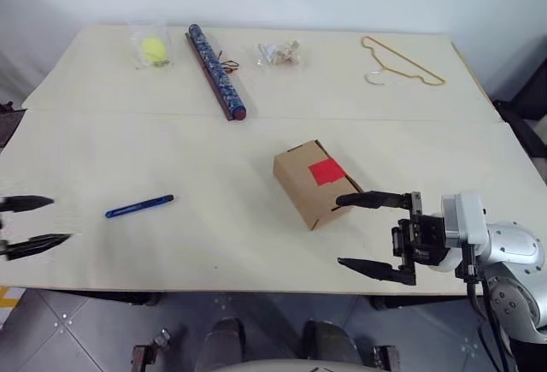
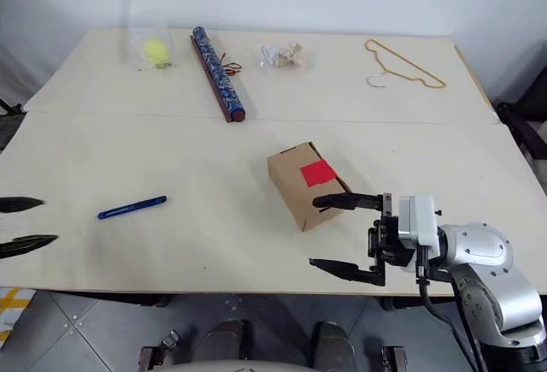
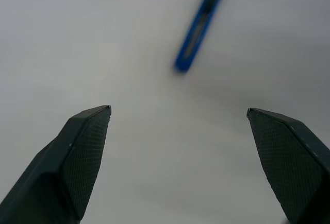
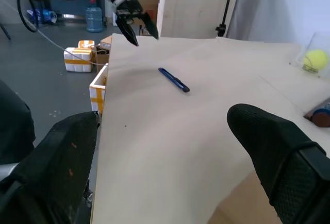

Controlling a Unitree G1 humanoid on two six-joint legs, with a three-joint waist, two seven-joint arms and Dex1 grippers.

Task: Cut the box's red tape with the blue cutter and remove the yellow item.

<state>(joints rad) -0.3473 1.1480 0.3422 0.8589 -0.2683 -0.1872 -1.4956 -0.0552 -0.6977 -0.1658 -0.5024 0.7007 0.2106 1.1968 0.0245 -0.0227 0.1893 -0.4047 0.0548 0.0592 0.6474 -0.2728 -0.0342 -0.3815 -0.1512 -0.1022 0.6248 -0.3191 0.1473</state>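
Near the table's left edge my left gripper (image 1: 26,225) hangs spread, empty — the blue cutter (image 1: 139,207) lies just beyond. I should pinch it mid-body, across its width (right gripper (image 1: 369,232) wide too, beside the box (image 1: 309,186)).

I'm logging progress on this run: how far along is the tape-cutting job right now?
Nothing looks done yet: the bright red tape strip is uncut on the closed brown cardboard box. Nothing is in hand either: the slim blue cutter lies on the table, between the open left gripper and the box; the open right gripper is beside the box. Picking up the cutter, slicing the tape and taking out the yellow item all remain.
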